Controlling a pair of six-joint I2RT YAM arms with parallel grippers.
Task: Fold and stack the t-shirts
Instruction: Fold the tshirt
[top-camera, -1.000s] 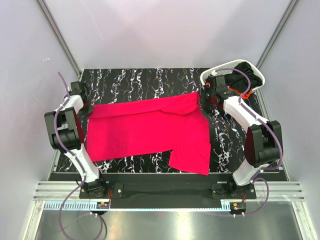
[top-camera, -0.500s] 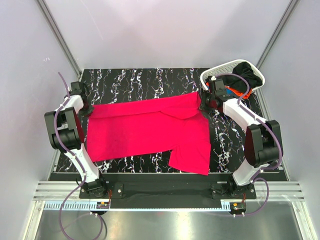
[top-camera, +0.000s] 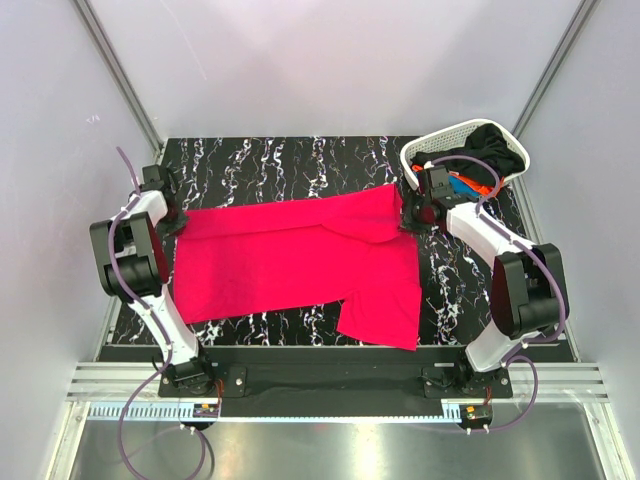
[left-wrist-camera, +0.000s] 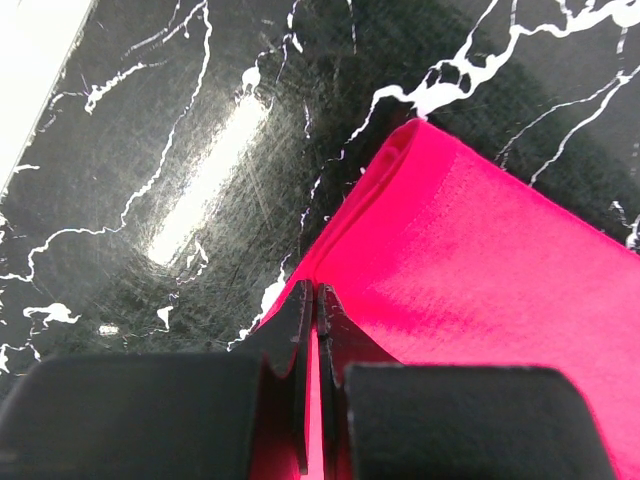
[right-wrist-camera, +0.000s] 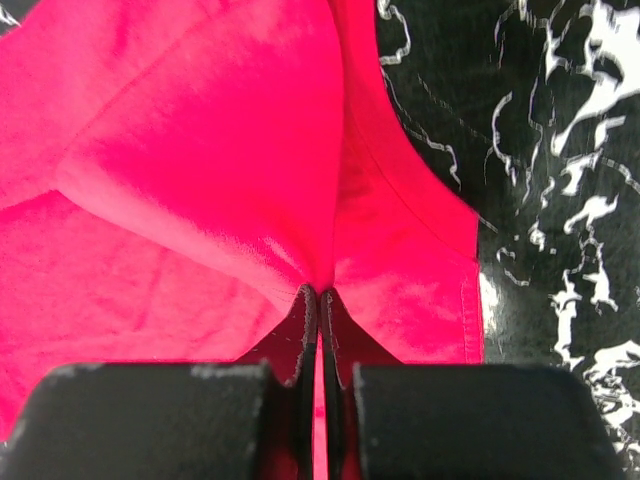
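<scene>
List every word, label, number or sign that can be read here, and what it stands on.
None can be read.
Red t-shirt: plain, no print or tag showing.
Marked strip on the front rail: fine ticks, too small to read.
Basket: no label visible.

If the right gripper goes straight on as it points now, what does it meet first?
The right gripper, shut on the pinkish-red t-shirt, would push into that shirt's own raised fold just ahead; depth beyond it is unclear.
</scene>
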